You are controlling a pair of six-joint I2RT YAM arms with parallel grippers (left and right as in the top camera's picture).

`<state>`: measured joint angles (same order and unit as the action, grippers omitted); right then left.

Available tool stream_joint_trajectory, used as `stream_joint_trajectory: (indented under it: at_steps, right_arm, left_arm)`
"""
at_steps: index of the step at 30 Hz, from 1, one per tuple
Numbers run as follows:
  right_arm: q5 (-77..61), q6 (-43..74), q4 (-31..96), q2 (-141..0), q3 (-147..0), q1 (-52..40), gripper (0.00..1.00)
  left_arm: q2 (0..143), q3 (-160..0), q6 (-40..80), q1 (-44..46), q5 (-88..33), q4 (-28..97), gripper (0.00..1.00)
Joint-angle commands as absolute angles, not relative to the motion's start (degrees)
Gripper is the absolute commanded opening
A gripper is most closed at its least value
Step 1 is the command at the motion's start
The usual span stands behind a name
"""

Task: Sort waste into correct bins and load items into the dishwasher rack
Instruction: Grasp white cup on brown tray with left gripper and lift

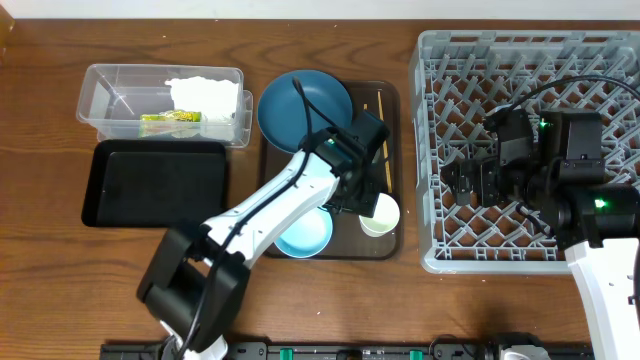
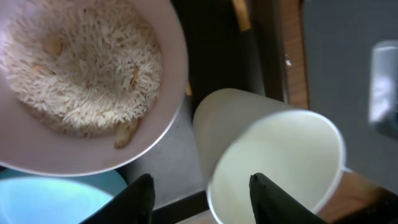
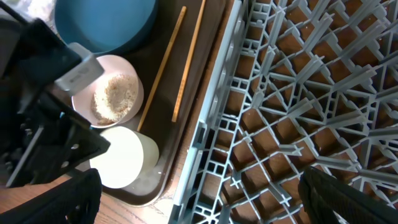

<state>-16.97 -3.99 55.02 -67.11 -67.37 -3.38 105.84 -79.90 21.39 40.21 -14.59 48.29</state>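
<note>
The rice-like scraps (image 2: 74,68) fill the cream bowl (image 2: 155,118), which sits on the brown serving tray (image 1: 392,245) just left of the white cup (image 2: 273,155); the cup looks empty, its mouth turned toward the left wrist camera. The left gripper (image 2: 202,199) hangs over these two with its jaws spread, the cup's near rim between the fingers (image 2: 140,199) and nothing held. The light blue bowl (image 1: 300,235), also empty, lies at the tray's near left corner, the dark blue plate (image 1: 305,105) at the far end, and the two chopsticks (image 3: 186,62) along the right edge. Left of the serving tray, the clear tub (image 1: 100,100) holds the crumpled tissue (image 1: 205,95) and the yellow-green wrapper (image 1: 170,122), whose print is too small to read; the black tray (image 1: 155,185) lies just nearer, bare. On the right stands the grey dishwasher rack (image 1: 440,60) with no dishes in it; the right gripper (image 3: 200,193) hovers above its lattice, fingers wide apart and gripping nothing. Everything rests on a dark wooden table (image 1: 40,120).
</note>
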Motion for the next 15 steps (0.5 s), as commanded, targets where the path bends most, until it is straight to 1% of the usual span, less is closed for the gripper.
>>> stream_joint_trajectory:
  at_steps: [1,7,15]
  right_arm:
    - [-17.6,-3.7,55.1,-67.1,-68.5,-3.0,0.99]
    - [-17.6,-3.7,55.1,-67.1,-68.5,-3.0,0.99]
    - [-17.6,-3.7,55.1,-67.1,-68.5,-3.0,0.99]
  left_arm:
    - [108.0,-79.2,21.8,40.4,-13.5,48.5,0.44]
    - [108.3,-79.2,23.2,40.4,-13.5,48.5,0.32]
    - [108.3,-79.2,23.3,40.4,-13.5,48.5,0.1]
